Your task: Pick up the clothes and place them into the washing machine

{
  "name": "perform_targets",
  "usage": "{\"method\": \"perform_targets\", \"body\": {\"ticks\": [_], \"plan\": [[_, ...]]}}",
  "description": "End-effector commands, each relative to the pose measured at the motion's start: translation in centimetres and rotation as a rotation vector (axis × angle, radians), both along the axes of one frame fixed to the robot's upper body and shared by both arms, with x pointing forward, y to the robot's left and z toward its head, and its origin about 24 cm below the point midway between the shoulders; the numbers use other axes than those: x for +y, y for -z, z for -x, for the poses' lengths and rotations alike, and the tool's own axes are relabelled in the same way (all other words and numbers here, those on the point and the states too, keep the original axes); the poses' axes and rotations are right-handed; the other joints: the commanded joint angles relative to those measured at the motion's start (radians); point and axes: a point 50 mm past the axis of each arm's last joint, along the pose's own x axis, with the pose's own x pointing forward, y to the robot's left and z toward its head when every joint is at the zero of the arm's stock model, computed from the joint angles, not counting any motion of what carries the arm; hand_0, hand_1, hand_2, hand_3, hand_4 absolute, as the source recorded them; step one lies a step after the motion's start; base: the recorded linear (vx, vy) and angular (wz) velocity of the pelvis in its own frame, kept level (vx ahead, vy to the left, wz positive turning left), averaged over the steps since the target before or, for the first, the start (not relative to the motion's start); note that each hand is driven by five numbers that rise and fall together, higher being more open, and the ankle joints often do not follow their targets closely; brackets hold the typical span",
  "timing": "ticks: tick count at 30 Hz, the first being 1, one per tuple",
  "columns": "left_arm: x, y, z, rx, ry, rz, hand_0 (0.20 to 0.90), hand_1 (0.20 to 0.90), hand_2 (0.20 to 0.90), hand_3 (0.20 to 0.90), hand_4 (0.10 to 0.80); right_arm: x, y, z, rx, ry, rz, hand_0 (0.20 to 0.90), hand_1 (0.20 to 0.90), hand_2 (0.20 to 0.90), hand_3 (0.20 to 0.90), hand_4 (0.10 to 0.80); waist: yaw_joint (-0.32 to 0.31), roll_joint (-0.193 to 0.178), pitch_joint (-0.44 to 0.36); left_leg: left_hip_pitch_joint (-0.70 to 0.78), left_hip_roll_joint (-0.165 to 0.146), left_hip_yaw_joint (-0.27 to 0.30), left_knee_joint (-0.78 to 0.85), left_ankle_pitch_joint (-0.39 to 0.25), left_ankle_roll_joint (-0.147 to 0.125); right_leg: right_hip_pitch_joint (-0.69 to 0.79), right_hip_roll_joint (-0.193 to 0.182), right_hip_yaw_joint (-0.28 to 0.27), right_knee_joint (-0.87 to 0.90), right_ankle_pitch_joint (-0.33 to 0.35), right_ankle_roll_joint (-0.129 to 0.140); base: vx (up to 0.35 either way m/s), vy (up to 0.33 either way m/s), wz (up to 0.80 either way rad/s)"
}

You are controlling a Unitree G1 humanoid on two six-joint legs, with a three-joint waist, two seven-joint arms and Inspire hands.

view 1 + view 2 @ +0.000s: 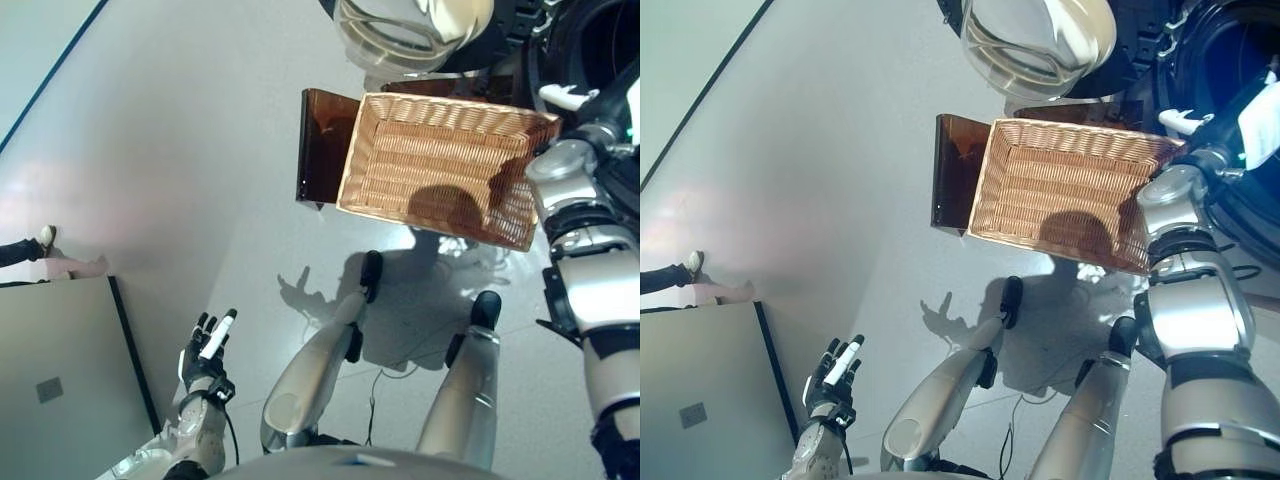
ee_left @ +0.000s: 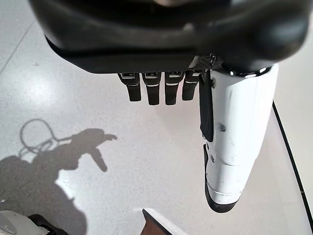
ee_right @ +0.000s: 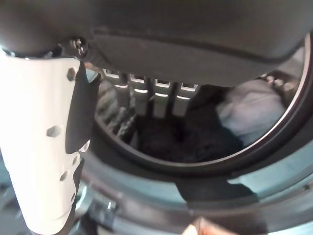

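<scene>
The washing machine (image 1: 1230, 90) fills the 1 to 2 o'clock corner of the head views, its round drum opening dark, with the glass door (image 1: 1035, 40) swung open at 12 o'clock. Seen from the right wrist, the drum holds the clothes (image 3: 249, 110): a pale grey-white piece at 3 o'clock and a dark heap at the centre, both lying inside the rim. A flat grey wall (image 1: 60, 380) with a dark edge along its foot stands at 8 o'clock. The wicker basket (image 1: 375, 150) sits just past centre toward 1 o'clock, with nothing in it, resting on a dark brown stand (image 1: 322, 140) that juts out on its 9 o'clock side. The right hand (image 1: 1185, 122) is up at the mouth of the drum, at 2 o'clock; its wrist view shows the fingers (image 3: 164, 95) straight and side by side with the white-covered thumb apart, holding nothing. The left hand (image 1: 205, 355) hangs low at 7 o'clock above the floor, fingers straight and lightly spread, holding nothing. A person's shoe (image 1: 46, 236) shows at the 9 o'clock edge.
</scene>
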Motion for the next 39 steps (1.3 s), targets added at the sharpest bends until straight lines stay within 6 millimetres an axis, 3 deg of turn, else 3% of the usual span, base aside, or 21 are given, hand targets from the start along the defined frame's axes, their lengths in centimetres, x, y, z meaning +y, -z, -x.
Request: {"method": "perform_targets", "body": {"ticks": [1,12,15,24,25,26,31,34,39], "plan": [[3.3,-0.7,-0.3,-0.034,-0.114,-0.096,0.900,0.900,0.900,0.900,0.800,1.4,-4.2,-0.2,-0.100,-0.040,0.215,0.900,0.900,0.900,0.900,0.800,-0.006,0.031,0.058,-0.041,0.022,0.039,0.099,-0.097,-0.096,0.131,-0.010,0.009,-0.307,0.143,-0.042,0.000,0.000,0.00],[2.6,-0.2,0.2,-0.013,-0.127,-0.072,0.900,0.900,0.900,0.900,0.800,4.5,2.2,-0.8,0.027,-0.115,0.274,0.900,0.900,0.900,0.900,0.800,-0.039,0.006,0.082,-0.025,0.030,0.052,0.144,-0.120,-0.092,0.143,0.001,0.019,-0.282,0.133,-0.049,-0.001,-0.001,-0.01],[2.7,0.0,0.4,0.010,-0.112,-0.093,0.900,0.900,0.900,0.900,0.800,5.1,6.0,-0.1,0.125,-0.159,0.292,0.900,0.900,0.900,0.900,0.800,-0.058,-0.014,0.093,-0.013,0.034,0.055,0.210,-0.158,-0.087,0.156,0.011,0.021,-0.228,0.109,-0.057,0.014,-0.020,-0.01],[4.6,2.0,3.3,0.205,-0.149,-0.143,0.900,0.900,0.900,0.900,0.800,6.5,17.6,3.8,0.485,-0.297,0.281,0.900,0.900,0.900,0.900,0.800,-0.102,-0.106,0.093,0.144,0.074,0.068,0.314,-0.268,-0.078,0.328,0.036,-0.004,-0.171,0.051,-0.067,0.062,-0.046,-0.03],[4.6,2.0,3.3,0.205,-0.149,-0.143,0.900,0.900,0.900,0.900,0.800,6.5,17.6,3.8,0.485,-0.297,0.281,0.900,0.900,0.900,0.900,0.800,-0.103,-0.106,0.093,0.144,0.074,0.068,0.314,-0.268,-0.078,0.328,0.036,-0.004,-0.171,0.051,-0.067,0.115,-0.042,0.00],[5.3,2.2,3.9,0.245,-0.168,-0.154,0.900,0.900,0.900,0.900,0.800,7.3,19.3,4.5,0.541,-0.344,0.267,0.900,0.900,0.900,0.900,0.800,-0.111,-0.129,0.090,0.206,0.085,0.073,0.316,-0.285,-0.079,0.391,0.041,-0.011,-0.182,0.040,-0.065,0.130,-0.041,-0.07],[7.0,2.9,6.5,0.342,-0.227,-0.159,0.900,0.900,0.900,0.900,0.800,8.2,22.8,7.0,0.690,-0.471,0.305,0.900,0.900,0.900,0.900,0.800,-0.130,-0.182,0.017,0.296,0.112,0.084,0.312,-0.308,-0.088,0.481,0.051,-0.014,-0.210,0.022,-0.062,0.157,-0.049,-0.22],[7.8,2.8,7.3,0.361,-0.266,-0.160,0.900,0.900,0.900,0.900,0.800,8.9,24.0,8.3,0.740,-0.552,0.325,0.900,0.900,0.900,0.900,0.800,-0.152,-0.207,-0.022,0.334,0.120,0.090,0.304,-0.315,-0.093,0.516,0.053,-0.017,-0.215,0.012,-0.061,0.119,-0.048,-0.17],[8.0,3.1,8.1,0.406,-0.276,-0.157,0.900,0.900,0.900,0.900,0.800,10.0,27.5,11.0,0.883,-0.619,0.247,0.900,0.900,0.900,0.900,0.800,-0.171,-0.237,-0.103,0.404,0.128,0.092,0.247,-0.303,-0.095,0.572,0.060,-0.027,-0.257,0.018,-0.056,0.097,-0.071,0.06]]}}
